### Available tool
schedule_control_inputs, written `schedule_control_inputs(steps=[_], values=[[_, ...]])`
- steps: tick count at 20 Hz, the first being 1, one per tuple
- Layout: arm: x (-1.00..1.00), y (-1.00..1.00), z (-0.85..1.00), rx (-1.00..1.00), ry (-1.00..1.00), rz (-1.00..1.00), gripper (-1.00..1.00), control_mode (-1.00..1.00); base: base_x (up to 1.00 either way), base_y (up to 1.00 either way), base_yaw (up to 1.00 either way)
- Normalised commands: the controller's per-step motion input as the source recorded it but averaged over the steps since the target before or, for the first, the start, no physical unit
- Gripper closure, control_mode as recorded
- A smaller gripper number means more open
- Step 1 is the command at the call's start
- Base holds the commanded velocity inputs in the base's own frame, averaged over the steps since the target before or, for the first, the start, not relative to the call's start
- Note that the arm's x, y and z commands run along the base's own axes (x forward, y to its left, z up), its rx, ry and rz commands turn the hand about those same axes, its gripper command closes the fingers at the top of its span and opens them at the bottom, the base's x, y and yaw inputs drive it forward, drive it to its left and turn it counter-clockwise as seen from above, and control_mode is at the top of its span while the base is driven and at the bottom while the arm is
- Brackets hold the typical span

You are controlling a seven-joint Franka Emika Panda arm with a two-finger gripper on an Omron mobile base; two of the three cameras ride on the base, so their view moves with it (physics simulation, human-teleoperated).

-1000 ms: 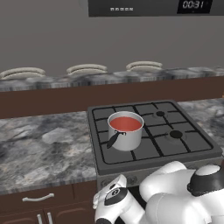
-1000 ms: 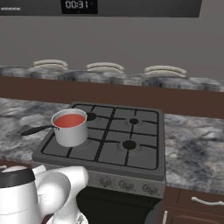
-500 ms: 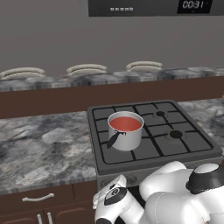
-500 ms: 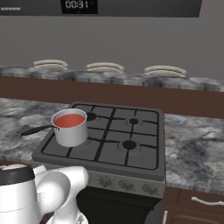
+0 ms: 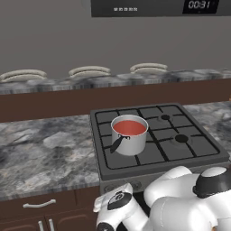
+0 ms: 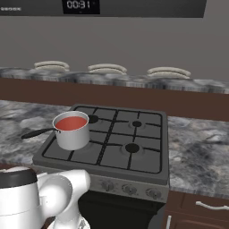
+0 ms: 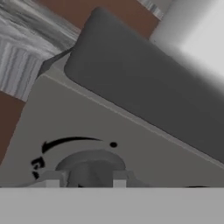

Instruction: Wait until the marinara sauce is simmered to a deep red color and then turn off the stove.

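Observation:
The marinara sauce (image 5: 129, 127) is a smooth orange-red disc inside a small steel saucepan (image 5: 130, 140) on the front left burner of the stove (image 5: 180, 155). In the right base view the marinara sauce (image 6: 71, 123) and the stove (image 6: 143, 156) appear again, with front knobs (image 6: 129, 189) along the panel. The hand view looks closely at one round stove knob (image 7: 89, 162) on the grey front panel. My gripper (image 7: 85, 179) has a fingertip on each side of that knob and looks shut on it.
Grey marbled countertop (image 5: 45, 153) lies on both sides of the stove, with brown cabinets and drawer handles (image 5: 38, 205) below. Curved seat backs show behind the raised back ledge. A microwave clock (image 5: 198, 4) reads 00:31 overhead.

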Motion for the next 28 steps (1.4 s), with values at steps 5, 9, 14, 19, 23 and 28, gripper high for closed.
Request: schedule_control_inputs(steps=[5,9,14,19,23,28], values=[[0.00,-0.28,-0.05,0.35,0.00,-0.21,1.00,-1.00,0.00,0.00,0.00],[0.00,-0.29,-0.08,0.36,0.00,-0.24,1.00,-1.00,0.00,0.00,0.00],[0.00,-0.30,-0.06,0.36,0.00,-0.25,1.00,-1.00,0.00,0.00,0.00],[0.00,-0.35,-0.11,0.37,0.00,-0.26,1.00,-1.00,0.00,0.00,0.00],[0.00,-0.37,-0.15,0.39,-0.01,-0.27,1.00,-1.00,0.00,0.00,0.00],[0.00,-0.37,-0.21,0.43,-0.03,-0.27,1.00,-1.00,0.00,0.00,0.00]])
